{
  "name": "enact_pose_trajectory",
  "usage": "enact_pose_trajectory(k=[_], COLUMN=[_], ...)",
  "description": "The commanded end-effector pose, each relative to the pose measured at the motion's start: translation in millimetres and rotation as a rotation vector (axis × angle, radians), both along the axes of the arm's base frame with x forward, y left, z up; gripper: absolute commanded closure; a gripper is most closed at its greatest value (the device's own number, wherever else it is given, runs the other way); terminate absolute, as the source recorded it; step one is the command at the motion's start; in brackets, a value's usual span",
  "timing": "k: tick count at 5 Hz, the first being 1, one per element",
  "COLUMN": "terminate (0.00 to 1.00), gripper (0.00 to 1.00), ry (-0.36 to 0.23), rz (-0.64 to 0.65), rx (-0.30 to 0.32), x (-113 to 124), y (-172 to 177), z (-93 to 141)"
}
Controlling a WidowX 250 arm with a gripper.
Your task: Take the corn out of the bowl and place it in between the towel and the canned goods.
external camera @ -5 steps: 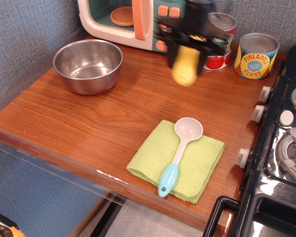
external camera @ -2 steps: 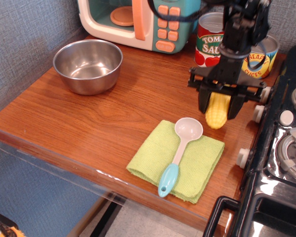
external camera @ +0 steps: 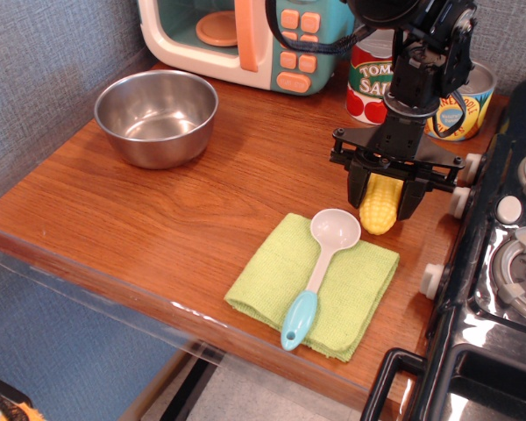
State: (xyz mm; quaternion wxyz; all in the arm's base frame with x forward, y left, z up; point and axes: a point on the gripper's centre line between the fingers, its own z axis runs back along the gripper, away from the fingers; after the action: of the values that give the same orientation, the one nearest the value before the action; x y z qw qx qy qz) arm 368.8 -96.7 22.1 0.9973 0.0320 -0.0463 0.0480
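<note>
My gripper (external camera: 384, 195) is shut on the yellow corn (external camera: 380, 205) and holds it just above or at the wood between the lime-green towel (external camera: 316, 285) and the cans. The red Tomato Sauce can (external camera: 371, 81) and the Pineapple Slices can (external camera: 460, 110) stand behind the arm, partly hidden by it. The steel bowl (external camera: 156, 117) sits empty at the left of the counter.
A white and teal spoon (external camera: 320, 267) lies on the towel. A toy microwave (external camera: 245, 35) stands at the back. A black toy stove (external camera: 500, 263) with knobs borders the counter on the right. The counter's front edge (external camera: 114, 281) runs diagonally below.
My gripper carried the corn from mid-counter near the microwave rightward and down to the spot between the towel and the cans, then lowered a little more.
</note>
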Motion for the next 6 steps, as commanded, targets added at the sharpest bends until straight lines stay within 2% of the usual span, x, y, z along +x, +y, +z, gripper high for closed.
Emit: enact_pose_trajectory(k=[1, 3, 4, 5, 6], terminate=[0.0, 0.0, 0.0, 0.0, 0.0], gripper=[0.0, 0.0, 0.0, 0.0, 0.0], ry=[-0.057, -0.148, -0.112, -0.076, -0.076], rz=[-0.057, -0.158, -0.156, -0.141, -0.141], rx=[0.01, -0.014, -0.029, 0.043, 0.043], x=[-2.3, -23.1, -35.7, -45.0, -45.0], y=[6.7, 6.2, 14.2, 22.4, 22.4], z=[33.1, 97.9, 101.2, 100.0, 100.0])
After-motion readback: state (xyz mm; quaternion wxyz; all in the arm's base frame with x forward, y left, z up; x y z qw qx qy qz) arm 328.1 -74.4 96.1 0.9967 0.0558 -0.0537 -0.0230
